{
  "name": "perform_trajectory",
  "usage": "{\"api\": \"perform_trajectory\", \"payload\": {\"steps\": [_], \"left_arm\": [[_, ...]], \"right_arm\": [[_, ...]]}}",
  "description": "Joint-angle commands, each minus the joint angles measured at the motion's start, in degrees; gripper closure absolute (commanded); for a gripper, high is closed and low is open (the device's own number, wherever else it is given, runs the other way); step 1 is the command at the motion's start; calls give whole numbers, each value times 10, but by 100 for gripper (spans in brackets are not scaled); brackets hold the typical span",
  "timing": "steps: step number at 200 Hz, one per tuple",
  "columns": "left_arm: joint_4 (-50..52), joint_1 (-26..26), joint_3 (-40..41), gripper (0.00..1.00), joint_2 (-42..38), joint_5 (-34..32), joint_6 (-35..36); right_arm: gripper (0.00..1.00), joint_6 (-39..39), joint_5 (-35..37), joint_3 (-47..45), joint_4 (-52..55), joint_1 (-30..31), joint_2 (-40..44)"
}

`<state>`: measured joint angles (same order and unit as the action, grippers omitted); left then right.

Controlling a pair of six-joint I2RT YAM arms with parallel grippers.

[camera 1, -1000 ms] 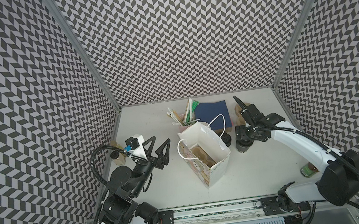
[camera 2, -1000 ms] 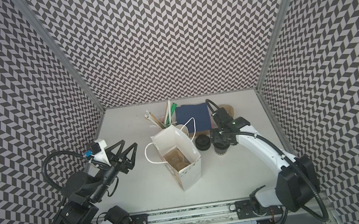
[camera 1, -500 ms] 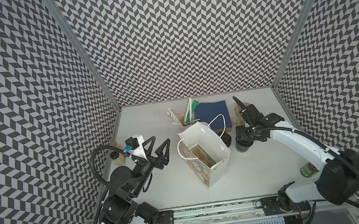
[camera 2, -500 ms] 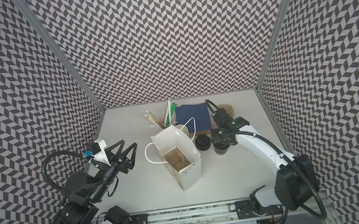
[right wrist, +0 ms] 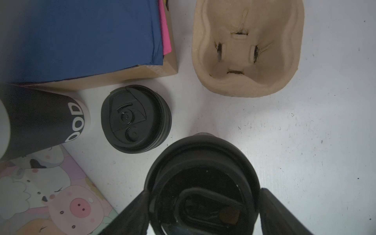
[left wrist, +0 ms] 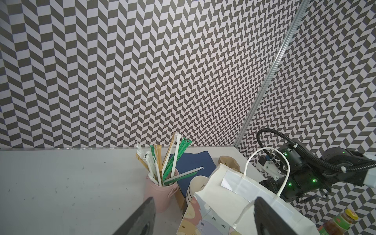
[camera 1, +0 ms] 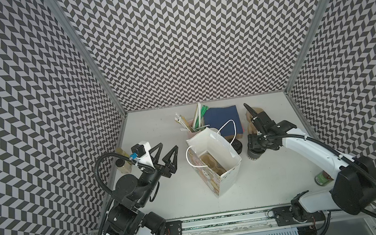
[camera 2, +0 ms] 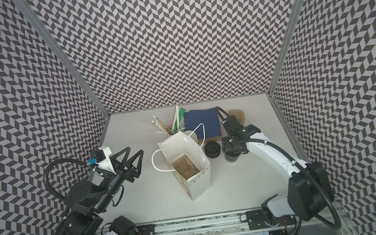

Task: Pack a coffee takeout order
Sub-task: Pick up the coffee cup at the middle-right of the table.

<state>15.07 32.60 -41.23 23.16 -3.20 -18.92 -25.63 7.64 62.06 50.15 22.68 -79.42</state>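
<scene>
A white paper bag (camera 1: 212,142) printed with cartoon animals stands open in the middle of the table (camera 1: 158,127). I can see a tan cup carrier (camera 1: 209,166) lying at its bottom. To the right of the bag the lidded cup (camera 1: 253,160) stands upright on the table. A stack of loose black lids (camera 1: 237,146) sits between cup and bag. Just behind the bag, a pink pot (left wrist: 160,191) holds a bunch of wrapped straws (left wrist: 162,160), with a stack of open cups (left wrist: 198,183) beside it. The navy napkin (right wrist: 81,36) lies flat over a pink napkin (right wrist: 166,36), and both rest on a cardboard box (right wrist: 142,74). A second carrier (right wrist: 246,48) lies empty near the back right corner.

The back of the table is crowded — the front strip between the bag and the rail is bare, and so is the back left. A clear bottle (camera 1: 124,166) stands at the left edge and a green-labelled bottle (camera 1: 322,178) at the right edge.

My right gripper (right wrist: 205,209) points straight down over the cup, with its fingers (right wrist: 138,211) on either side of the lid. I cannot tell whether they press on it. My left gripper (camera 1: 168,146) hangs in the air left of the bag and points toward it — jaws spread wide, holding nothing.
</scene>
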Motion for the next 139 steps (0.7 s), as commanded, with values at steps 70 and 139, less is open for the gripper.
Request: {"api": "perform_trajectory", "payload": {"steps": [70,139], "left_arm": [[4,3,6,24,-8,-4,7],[5,2,6,24,-10,-4,8]], "right_arm": [[30,13,-27,-14,-17,2,1],[68,15,-22,-27,-23,8,19]]}}
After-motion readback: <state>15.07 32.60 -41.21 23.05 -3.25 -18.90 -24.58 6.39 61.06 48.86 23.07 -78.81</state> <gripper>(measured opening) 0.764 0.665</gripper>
